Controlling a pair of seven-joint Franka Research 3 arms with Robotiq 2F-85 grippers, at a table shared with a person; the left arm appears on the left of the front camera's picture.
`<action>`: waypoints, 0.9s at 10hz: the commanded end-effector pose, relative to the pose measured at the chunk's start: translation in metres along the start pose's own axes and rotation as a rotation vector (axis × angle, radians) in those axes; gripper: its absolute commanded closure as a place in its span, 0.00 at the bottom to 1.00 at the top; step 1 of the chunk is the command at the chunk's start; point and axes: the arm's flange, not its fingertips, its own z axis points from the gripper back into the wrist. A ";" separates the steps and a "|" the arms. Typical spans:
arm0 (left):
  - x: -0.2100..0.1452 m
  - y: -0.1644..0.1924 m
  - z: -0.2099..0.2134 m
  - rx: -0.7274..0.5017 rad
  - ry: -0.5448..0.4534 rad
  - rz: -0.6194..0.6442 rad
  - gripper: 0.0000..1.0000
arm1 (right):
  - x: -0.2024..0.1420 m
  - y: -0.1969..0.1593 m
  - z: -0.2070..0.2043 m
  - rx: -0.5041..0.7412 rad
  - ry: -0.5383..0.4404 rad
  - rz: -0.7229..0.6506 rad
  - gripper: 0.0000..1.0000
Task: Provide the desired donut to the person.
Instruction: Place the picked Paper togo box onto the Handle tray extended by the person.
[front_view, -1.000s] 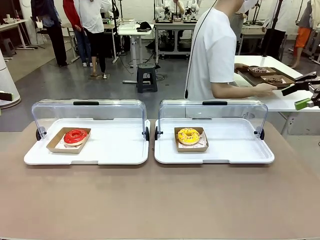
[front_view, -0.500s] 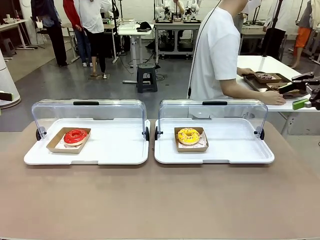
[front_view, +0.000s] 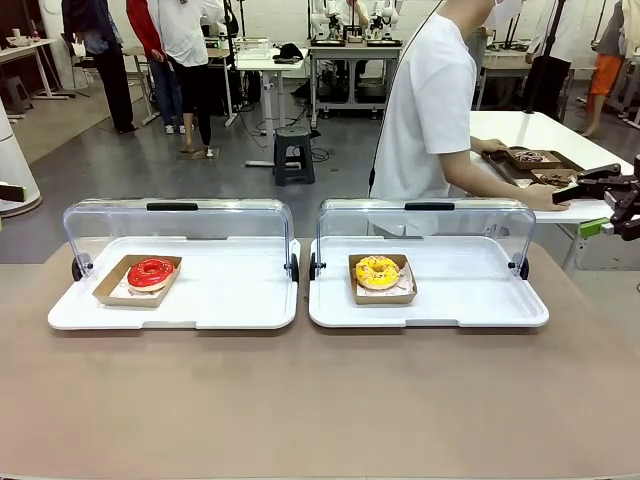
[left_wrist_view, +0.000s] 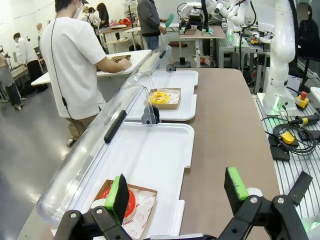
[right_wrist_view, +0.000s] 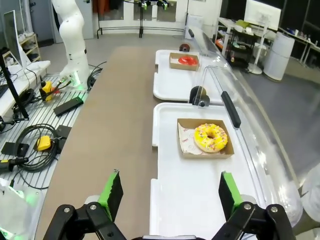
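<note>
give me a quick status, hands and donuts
Left hand open, empty. Right hand open, empty. Red donut and yellow donut untouched in their trays, lids open. Person turned to side table.

2 trays (front_view: 200, 310) side by side, donut (front_view: 151, 272) in each; person (front_view: 430, 110) behind.

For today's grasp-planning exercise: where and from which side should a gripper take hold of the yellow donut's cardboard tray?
Probably grip the cardboard tray by its low near wall, coming from above on the robot's side. The clear lid stands open behind it, and this spares the yellow donut and its icing.
</note>
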 end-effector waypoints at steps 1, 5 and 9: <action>0.001 -0.001 0.001 0.003 -0.009 -0.008 0.00 | 0.001 -0.001 0.000 -0.024 0.006 -0.002 0.00; 0.001 -0.001 0.001 0.003 -0.009 -0.008 0.00 | 0.000 0.000 0.000 0.000 0.000 0.000 0.00; 0.001 -0.001 0.001 0.003 -0.009 -0.008 0.00 | 0.000 0.000 0.000 0.000 0.000 0.000 0.00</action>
